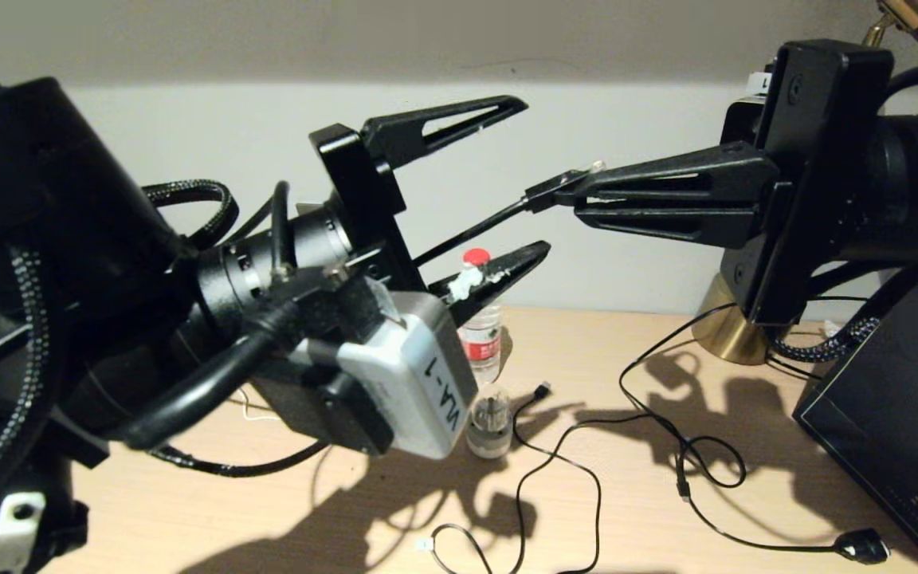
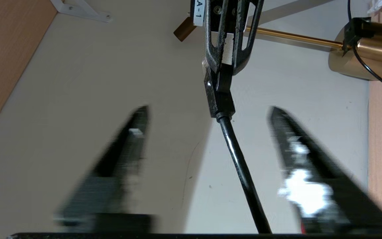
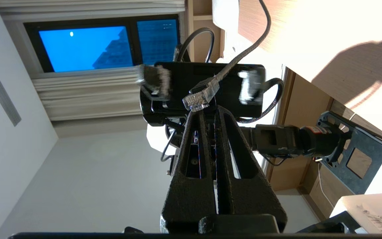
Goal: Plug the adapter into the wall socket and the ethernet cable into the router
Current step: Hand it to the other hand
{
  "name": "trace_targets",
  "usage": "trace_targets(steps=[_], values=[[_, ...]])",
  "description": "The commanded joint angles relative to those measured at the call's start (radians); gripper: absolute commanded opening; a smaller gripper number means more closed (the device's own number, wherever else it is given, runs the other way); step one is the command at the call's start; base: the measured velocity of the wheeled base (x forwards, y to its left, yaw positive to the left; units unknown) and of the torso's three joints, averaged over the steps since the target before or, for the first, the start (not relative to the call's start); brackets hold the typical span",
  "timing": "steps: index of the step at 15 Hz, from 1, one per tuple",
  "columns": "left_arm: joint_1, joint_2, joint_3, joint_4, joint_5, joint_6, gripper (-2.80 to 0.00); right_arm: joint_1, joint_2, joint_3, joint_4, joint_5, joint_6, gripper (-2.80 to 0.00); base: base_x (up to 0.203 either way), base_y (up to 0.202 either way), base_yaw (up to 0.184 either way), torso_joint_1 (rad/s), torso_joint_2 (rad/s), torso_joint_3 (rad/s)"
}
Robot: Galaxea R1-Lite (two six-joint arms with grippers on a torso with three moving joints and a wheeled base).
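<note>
Black ethernet cable point(image 1: 475, 231) pinched by right gripper point(image 1: 578, 195); left gripper point(image 1: 535, 179) agape.

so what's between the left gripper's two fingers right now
The ethernet cable runs through the open left gripper untouched; the right gripper pinches its connector. Left wrist view.

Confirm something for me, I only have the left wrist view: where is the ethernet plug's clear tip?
Observer: In the right wrist view, the clear tip of the ethernet cable sits right at the fingertips of the right gripper, which is shut on the plug.
Operator: What is under my left gripper?
Observer: In the head view, the left gripper is open in the air above the wooden desk, and a red-capped water bottle stands below its lower finger.
Operator: Any loose cords down there?
Observer: Yes. A black USB cable and a lamp cord ending in a round plug lie looped on the desk.
</note>
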Motion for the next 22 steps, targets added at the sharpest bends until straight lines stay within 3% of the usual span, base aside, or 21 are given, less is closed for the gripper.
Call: trace_targets(steps=[1, 20, 21, 22], values=[[-0.001, 0.000, 0.001, -0.005, -0.001, 0.008, -2.80, 0.000, -0.001, 0.007, 0.000, 0.011, 0.007, -2.80, 0.000, 0.000, 0.000, 0.000, 0.00, 0.000], [-0.011, -0.015, 0.041, -0.004, 0.004, 0.014, -2.80, -0.001, 0.010, 0.019, -0.002, 0.012, 0.001, -2.80, 0.000, 0.000, 0.000, 0.000, 0.00, 0.000], [-0.010, -0.021, 0.052, -0.004, 0.011, 0.014, -2.80, -0.001, 0.009, 0.020, -0.002, 0.012, 0.000, 0.00, 0.000, 0.000, 0.000, 0.000, 0.00, 0.000], [-0.010, -0.025, 0.068, -0.004, 0.024, 0.014, -2.80, -0.001, 0.009, 0.020, -0.002, 0.012, 0.001, 0.00, 0.000, 0.000, 0.000, 0.000, 0.00, 0.000]])
